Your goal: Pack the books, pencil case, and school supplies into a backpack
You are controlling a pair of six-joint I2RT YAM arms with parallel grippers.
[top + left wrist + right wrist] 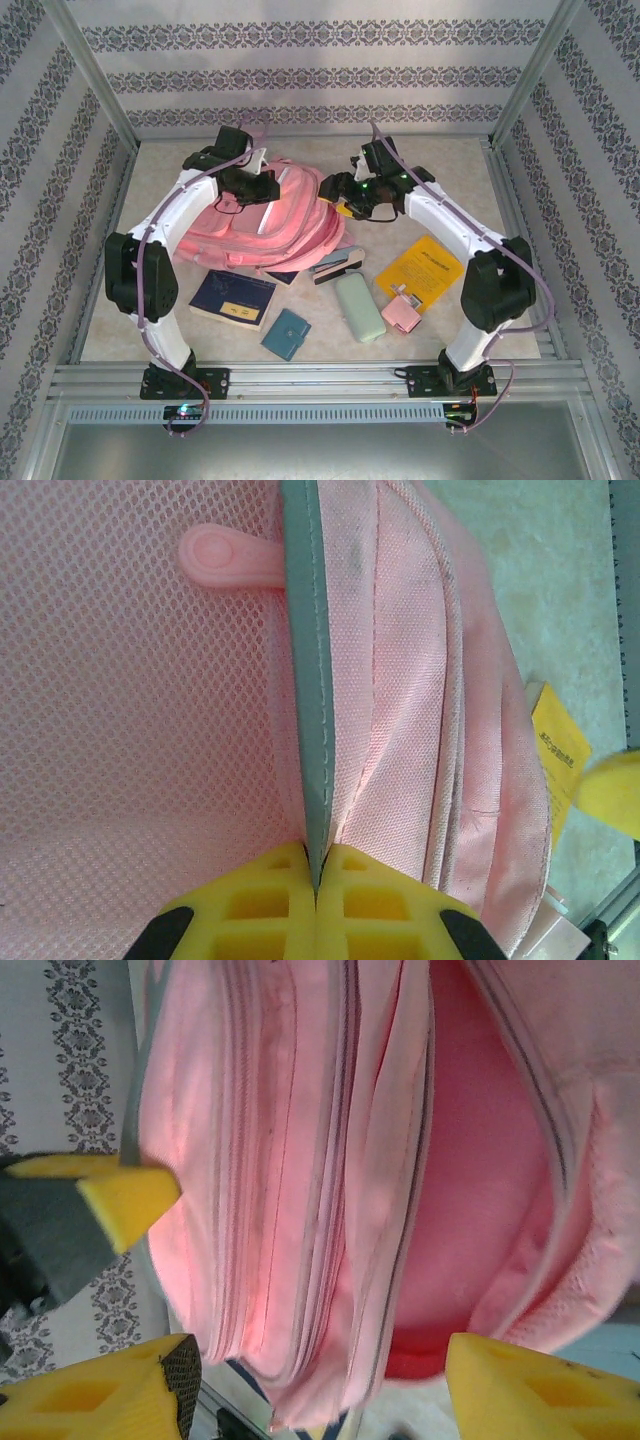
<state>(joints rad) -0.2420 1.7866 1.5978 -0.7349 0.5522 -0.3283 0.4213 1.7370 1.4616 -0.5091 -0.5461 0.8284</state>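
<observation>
The pink backpack (290, 232), woven fabric with a mesh panel (120, 710), lies mid-surface. The left gripper (315, 875) has its jaws pinching the backpack's grey strip (305, 680). The right gripper (318, 1372) has its jaws spread at the rounded edge. Bare surface (310, 150) lies behind, and the smooth pencil case (359, 306) lies near.

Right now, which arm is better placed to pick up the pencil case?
Right, probably: the right tool is open and free, and the pencil case lies nearer its base, while the left tool is shut on the backpack.

pink backpack (275, 225) lying flat, main compartment gaping.
navy book (232, 298), teal notebook (286, 333), mint pencil case (359, 306), pink item (402, 315), stapler (338, 265), yellow book (420, 270) lie loose in front.
</observation>
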